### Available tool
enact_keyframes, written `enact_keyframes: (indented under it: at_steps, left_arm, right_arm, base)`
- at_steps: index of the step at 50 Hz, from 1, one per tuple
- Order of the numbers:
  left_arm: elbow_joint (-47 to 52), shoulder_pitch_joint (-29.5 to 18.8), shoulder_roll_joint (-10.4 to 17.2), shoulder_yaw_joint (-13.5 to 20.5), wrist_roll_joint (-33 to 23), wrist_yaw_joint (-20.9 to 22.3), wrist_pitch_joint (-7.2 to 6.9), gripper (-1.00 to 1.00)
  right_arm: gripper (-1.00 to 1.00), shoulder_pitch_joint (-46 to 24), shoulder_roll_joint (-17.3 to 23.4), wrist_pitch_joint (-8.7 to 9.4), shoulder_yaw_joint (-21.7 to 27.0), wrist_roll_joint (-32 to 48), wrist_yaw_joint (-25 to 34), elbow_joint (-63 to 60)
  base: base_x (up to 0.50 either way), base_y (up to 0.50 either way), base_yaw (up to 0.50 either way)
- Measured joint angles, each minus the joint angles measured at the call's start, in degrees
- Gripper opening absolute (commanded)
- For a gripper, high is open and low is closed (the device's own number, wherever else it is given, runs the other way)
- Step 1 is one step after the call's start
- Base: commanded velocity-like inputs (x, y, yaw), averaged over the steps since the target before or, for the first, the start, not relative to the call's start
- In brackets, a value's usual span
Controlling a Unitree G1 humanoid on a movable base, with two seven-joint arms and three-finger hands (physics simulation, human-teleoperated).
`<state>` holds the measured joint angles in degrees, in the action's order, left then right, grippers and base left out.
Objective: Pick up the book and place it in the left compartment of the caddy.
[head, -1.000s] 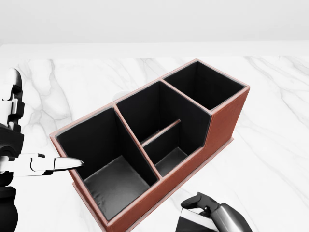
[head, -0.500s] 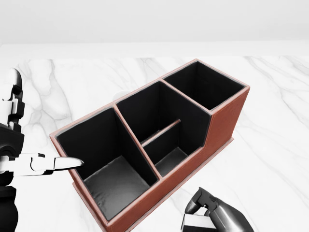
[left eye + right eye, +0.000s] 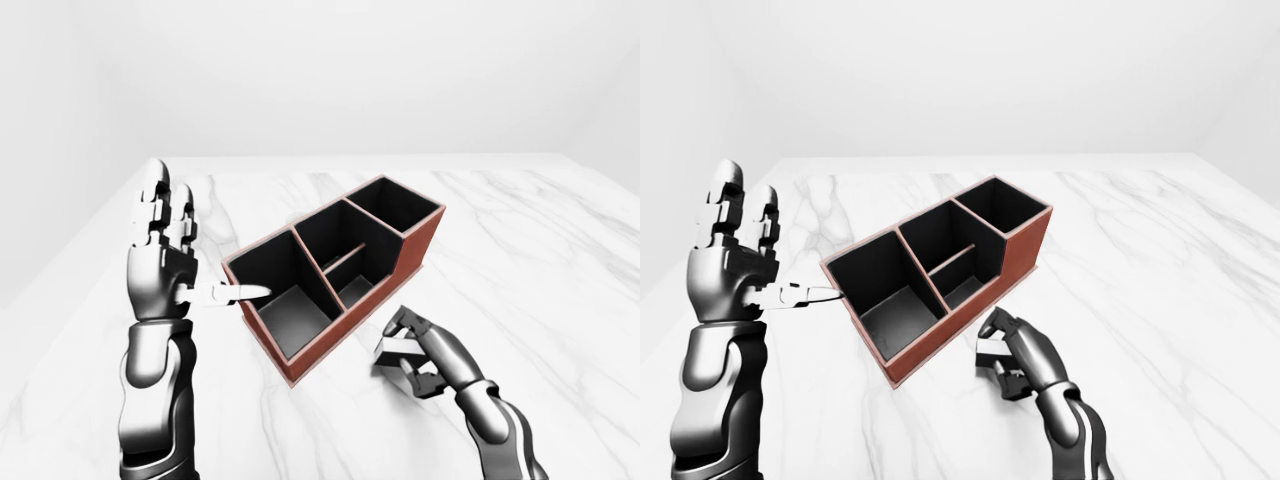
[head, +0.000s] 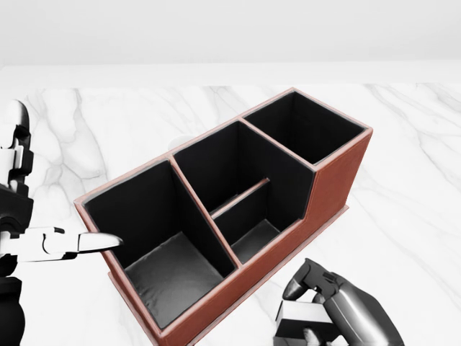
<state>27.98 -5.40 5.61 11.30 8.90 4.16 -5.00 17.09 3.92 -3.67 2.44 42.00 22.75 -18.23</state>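
Observation:
The red-brown caddy (image 3: 352,330) with black-lined compartments stands slantwise on the white marble table (image 3: 520,250). Its large left compartment (image 4: 155,245) holds nothing. The book (image 3: 398,349), small with a dark cover and white page edges, is at the table just below and right of the caddy in the left-eye view. My right hand (image 3: 408,356) has its fingers curled round the book; it also shows in the head view (image 4: 310,317). My left hand (image 3: 205,245) is raised and open to the left of the caddy, with its thumb pointing at the left compartment's rim.
The caddy also has two small middle compartments split by a low divider (image 4: 241,197) and a far right compartment (image 4: 302,126). The table's left edge (image 3: 70,270) runs close by my left arm. A plain pale wall lies beyond the table.
My right hand has curled its fingers further over the book, and the book shows more fully in the head view. My left hand and the caddy have hardly moved.

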Motion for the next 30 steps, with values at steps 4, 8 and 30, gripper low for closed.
enact_keyframes:
  at_steps: [4, 8, 30]
  left_arm:
    - [0.16, -0.11, 0.09, 0.18, 0.16, -0.05, 0.00, 1.00]
    - [-0.02, -0.30, 0.21, 0.35, 0.28, -0.12, 0.00, 1.00]
    - [-1.22, -1.91, 1.39, 1.73, 1.39, -0.87, 0.00, 1.00]
  right_arm:
    - [-1.00, -0.25, -0.28, 0.88, 0.50, -0.02, 1.56, -2.41]
    - [-1.00, -0.95, -0.60, 2.54, 0.91, -0.16, 3.18, -4.91]
    - [-1.00, -11.65, -1.13, 8.67, -2.45, 0.41, 10.58, -17.42]
  base:
    - [0.00, 0.00, 0.00]
    - [0.00, 0.00, 0.00]
    - [0.00, 0.00, 0.00]
